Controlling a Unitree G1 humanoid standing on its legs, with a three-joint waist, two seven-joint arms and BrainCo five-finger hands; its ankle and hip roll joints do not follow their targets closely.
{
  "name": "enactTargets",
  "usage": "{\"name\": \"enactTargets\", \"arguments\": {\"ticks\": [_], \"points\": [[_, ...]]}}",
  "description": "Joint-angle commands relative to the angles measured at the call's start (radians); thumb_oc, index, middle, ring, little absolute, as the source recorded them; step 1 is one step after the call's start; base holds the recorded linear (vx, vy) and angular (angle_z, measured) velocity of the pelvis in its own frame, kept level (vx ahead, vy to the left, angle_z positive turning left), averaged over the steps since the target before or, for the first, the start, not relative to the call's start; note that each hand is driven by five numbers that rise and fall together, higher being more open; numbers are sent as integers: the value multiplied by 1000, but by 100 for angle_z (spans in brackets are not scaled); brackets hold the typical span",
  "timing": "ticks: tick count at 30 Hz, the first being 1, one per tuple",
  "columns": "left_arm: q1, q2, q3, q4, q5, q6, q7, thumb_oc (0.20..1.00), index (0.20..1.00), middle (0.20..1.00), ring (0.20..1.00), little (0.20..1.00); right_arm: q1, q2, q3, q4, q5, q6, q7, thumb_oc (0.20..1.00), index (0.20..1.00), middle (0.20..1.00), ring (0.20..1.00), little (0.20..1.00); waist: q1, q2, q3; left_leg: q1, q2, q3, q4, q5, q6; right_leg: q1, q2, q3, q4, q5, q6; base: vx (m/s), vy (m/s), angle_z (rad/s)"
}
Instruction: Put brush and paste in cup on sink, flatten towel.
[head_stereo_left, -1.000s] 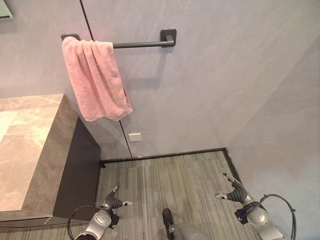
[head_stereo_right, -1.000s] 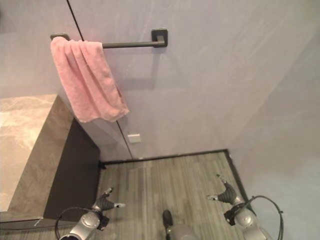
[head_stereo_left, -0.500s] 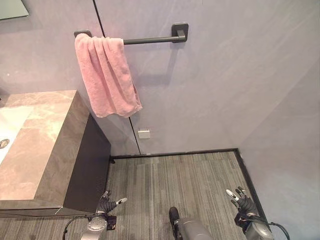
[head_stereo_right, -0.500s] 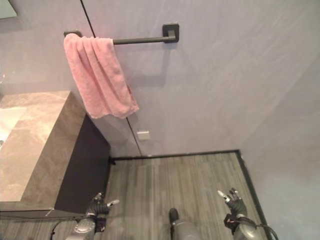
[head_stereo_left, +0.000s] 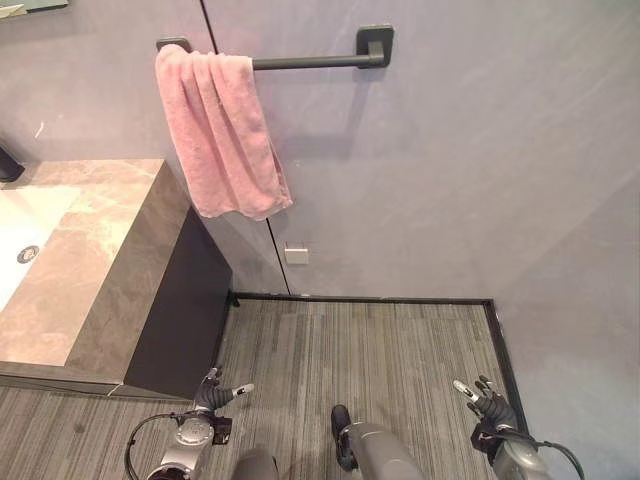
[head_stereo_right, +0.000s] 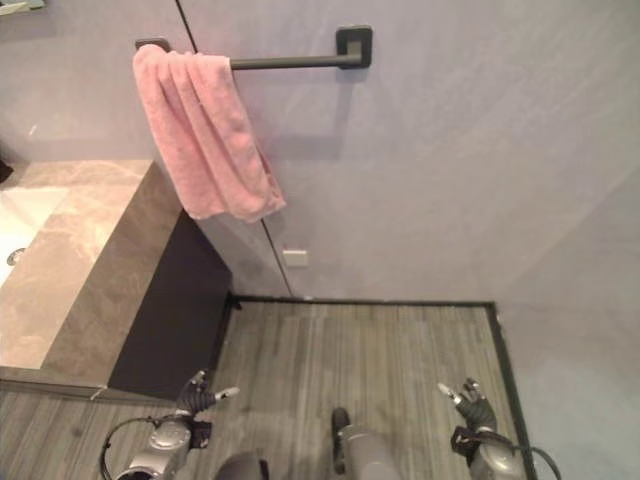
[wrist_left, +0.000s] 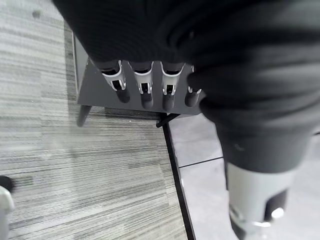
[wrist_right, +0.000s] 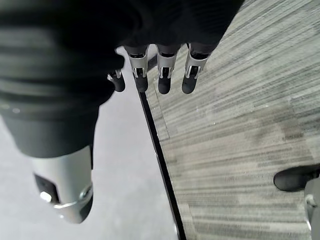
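Shifted since the earlier frames: the whole view, so the camera has moved, bringing more of the counter and its sink basin into the left of the frame; both hands are still near the bottom edge. Towel (head_stereo_left: 222, 135), pink: hangs bunched at the left end of a dark wall bar (head_stereo_left: 310, 62), upper left of the frame, the rest of the bar bare; not yet flattened, and bunched this way it would need pulling rightward along the bar. Left hand (head_stereo_left: 219, 392): lower left, above the floor, fingers straight and relaxed, holding nothing. Right hand (head_stereo_left: 484, 401): lower right, fingers likewise loose and straight, holding nothing; both hang low and well apart from the towel, in motion. Brush, paste and cup: cannot be made out anywhere. Counter (head_stereo_left: 110, 265): marbled brown stone top, dark cabinet front, at left; white sink basin (head_stereo_left: 22, 240) with drain at far left. Floor (head_stereo_left: 380, 350): grey striped carpet, dark skirting. Wall: pale grey, smooth, small white plate (head_stereo_left: 297, 255) low down.
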Motion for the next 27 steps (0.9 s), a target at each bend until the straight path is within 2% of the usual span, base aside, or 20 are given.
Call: {"name": "enactTargets", "arguments": {"ticks": [1, 4, 6, 7, 8, 11, 12, 14, 26, 27], "points": [[-11, 52, 11, -30, 39, -37, 11, 1000, 1000, 1000, 1000, 1000, 18, -38, -24, -20, -34, -42, -42, 1000, 1000, 1000, 1000, 1000, 7, 27, 9, -65, 22, 15, -256, 153, 25, 143, -3, 59, 17, -36, 80, 161, 139, 9], [-5, 61, 6, -45, 43, -33, 11, 1000, 1000, 1000, 1000, 1000, 15, -37, -22, -19, -53, -35, -50, 1000, 1000, 1000, 1000, 1000, 14, 37, 8, -52, 28, 2, -304, 190, 18, 169, -9, 84, 23, -52, 89, 207, 168, 8], [16, 60, 17, -56, 42, -30, 4, 1000, 1000, 1000, 1000, 1000, 17, -32, -13, -33, -74, -21, -40, 1000, 1000, 1000, 1000, 1000, 18, 43, -8, -9, 7, -16, -312, 146, 31, 181, -22, 115, 30, -61, 104, 243, 258, -60], [21, 60, 17, -52, 43, -36, -1, 1000, 1000, 1000, 1000, 1000, 7, -31, -15, -38, -80, -20, -44, 1000, 1000, 1000, 1000, 1000, 22, 43, -22, -4, -24, -23, -293, 120, 37, 195, -47, 140, 5, -57, 120, 179, 218, -87], [21, 60, 17, -52, 43, -36, -1, 1000, 1000, 1000, 1000, 1000, 7, -31, -15, -38, -80, -20, -45, 1000, 1000, 1000, 1000, 1000, 23, 42, -22, -3, -24, -22, -292, 119, 37, 196, -47, 141, 5, -57, 120, 179, 242, -72], [38, 68, 17, -74, 48, -41, -7, 1000, 1000, 1000, 1000, 1000, -8, -11, -19, -48, -69, -13, -37, 1000, 1000, 1000, 1000, 1000, 30, 41, -42, -9, -59, 19, -239, 56, 66, 220, -112, 178, -33, -44, 156, 155, 219, -42], [39, 68, 17, -74, 48, -41, -7, 1000, 1000, 1000, 1000, 1000, -8, -10, -18, -48, -69, -12, -37, 1000, 1000, 1000, 1000, 1000, 31, 41, -42, -9, -59, 20, -238, 55, 67, 220, -113, 179, -33, -44, 156, 116, 197, -22], [36, 75, 18, -92, 55, -43, -5, 1000, 1000, 1000, 1000, 1000, -16, 2, -1, -55, -91, -4, -32, 1000, 1000, 1000, 1000, 1000, 36, 39, -49, -12, -74, 46, -211, 27, 82, 222, -143, 194, -47, -29, 172, 103, 172, -64], [65, 95, 8, -135, 104, -41, -2, 1000, 1000, 1000, 1000, 1000, -7, 20, -1, -87, -121, -3, -39, 1000, 1000, 1000, 1000, 1000, 50, 8, -85, 18, -102, 67, -194, -34, 114, 234, -177, 198, -32, 11, 212, 97, 87, -7], [69, 99, -3, -140, 118, -39, -6, 1000, 1000, 1000, 1000, 1000, -10, 18, -8, -86, -115, -7, -40, 1000, 1000, 1000, 1000, 1000, 49, 5, -84, 29, -113, 68, -196, -45, 125, 225, -181, 206, 3, 38, 221, 43, 57, -1]]}}
